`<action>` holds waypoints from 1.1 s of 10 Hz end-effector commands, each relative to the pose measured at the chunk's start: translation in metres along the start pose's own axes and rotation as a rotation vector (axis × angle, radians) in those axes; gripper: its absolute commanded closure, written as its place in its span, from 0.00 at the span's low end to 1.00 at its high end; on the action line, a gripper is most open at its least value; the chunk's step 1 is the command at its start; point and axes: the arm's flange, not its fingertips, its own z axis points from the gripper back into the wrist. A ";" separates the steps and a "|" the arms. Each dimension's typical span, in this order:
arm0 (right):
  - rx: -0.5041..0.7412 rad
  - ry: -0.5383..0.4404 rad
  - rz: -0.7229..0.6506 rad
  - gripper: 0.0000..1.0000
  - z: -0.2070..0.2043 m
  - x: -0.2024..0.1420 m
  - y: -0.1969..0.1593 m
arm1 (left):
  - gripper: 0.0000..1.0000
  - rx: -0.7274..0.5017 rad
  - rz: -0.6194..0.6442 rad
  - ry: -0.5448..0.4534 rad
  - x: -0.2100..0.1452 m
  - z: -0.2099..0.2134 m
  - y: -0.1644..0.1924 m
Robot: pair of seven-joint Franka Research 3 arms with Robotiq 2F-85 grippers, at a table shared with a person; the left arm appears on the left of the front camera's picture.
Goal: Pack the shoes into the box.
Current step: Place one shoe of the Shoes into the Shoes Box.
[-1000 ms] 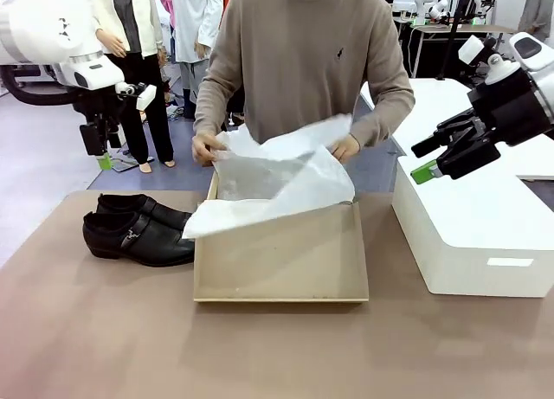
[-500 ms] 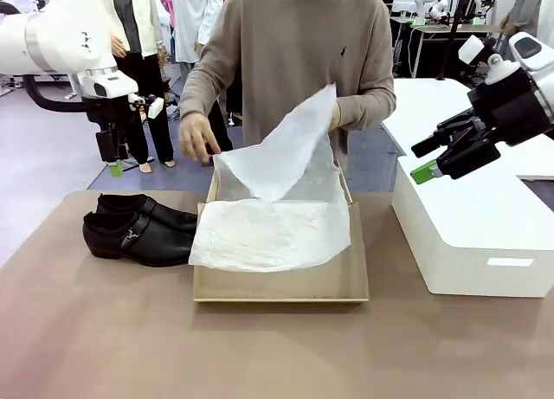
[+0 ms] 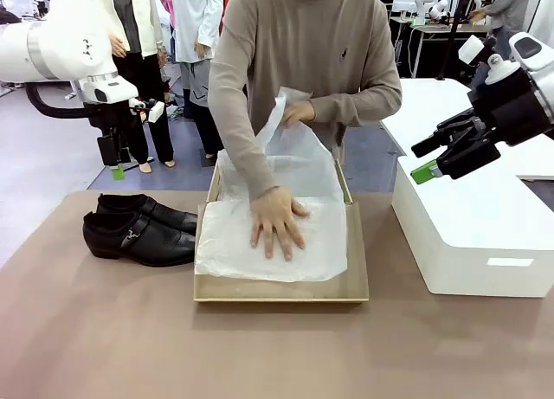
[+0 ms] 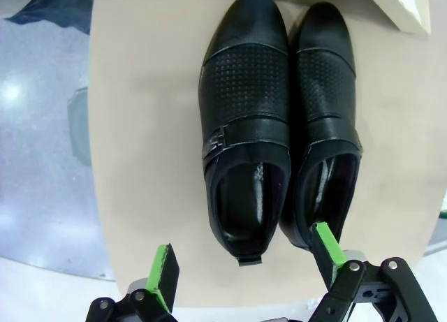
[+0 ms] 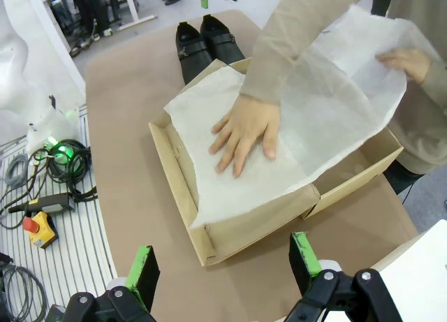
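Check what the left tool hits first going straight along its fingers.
Probably the shoes, near their heels: the open left tool points down at the pair. Depth unclear.

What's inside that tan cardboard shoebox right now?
The tan cardboard shoebox holds white crinkled tissue paper, pressed flat by the person's hand; the other hand holds up its far end. The black glossy leather shoes stand outside, beside it. The paper hides the box floor.

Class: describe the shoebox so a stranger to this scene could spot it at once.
Find the brown table; at its middle, right of the black shoes, sits the box. It is tan cardboard lined with white tissue paper, unlike the bigger white box beside it.
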 end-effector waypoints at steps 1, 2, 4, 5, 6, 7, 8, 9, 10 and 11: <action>0.009 -0.028 0.028 0.00 -0.002 0.002 -0.004 | 0.00 0.000 0.022 0.001 0.001 0.003 -0.001; 0.009 -0.028 0.028 0.00 -0.002 0.002 -0.004 | 0.00 0.000 0.022 0.001 0.001 0.003 -0.001; 0.009 -0.028 0.028 0.00 -0.002 0.002 -0.004 | 0.00 0.000 0.022 0.001 0.001 0.003 -0.001; 0.009 -0.028 0.028 0.00 -0.002 0.002 -0.004 | 0.00 0.000 0.022 0.001 0.001 0.003 -0.001; 0.009 -0.028 0.028 0.00 -0.002 0.002 -0.004 | 0.00 0.001 0.006 0.000 0.001 0.000 0.000; 0.009 -0.028 0.028 0.00 -0.002 0.002 -0.004 | 0.00 0.000 0.006 0.013 0.000 -0.006 0.004; 0.009 -0.028 0.028 0.00 -0.002 0.002 -0.004 | 0.00 0.011 0.006 0.018 -0.005 -0.014 0.007; 0.009 -0.028 0.028 0.00 -0.002 0.002 -0.004 | 0.00 0.019 -0.001 0.012 -0.009 -0.022 0.010; 0.009 -0.028 0.028 0.00 -0.002 0.002 -0.004 | 0.00 0.038 0.001 0.005 -0.014 -0.027 0.014; 0.009 -0.028 0.028 0.00 -0.002 0.002 -0.004 | 0.00 0.051 -0.007 -0.001 -0.016 -0.032 0.017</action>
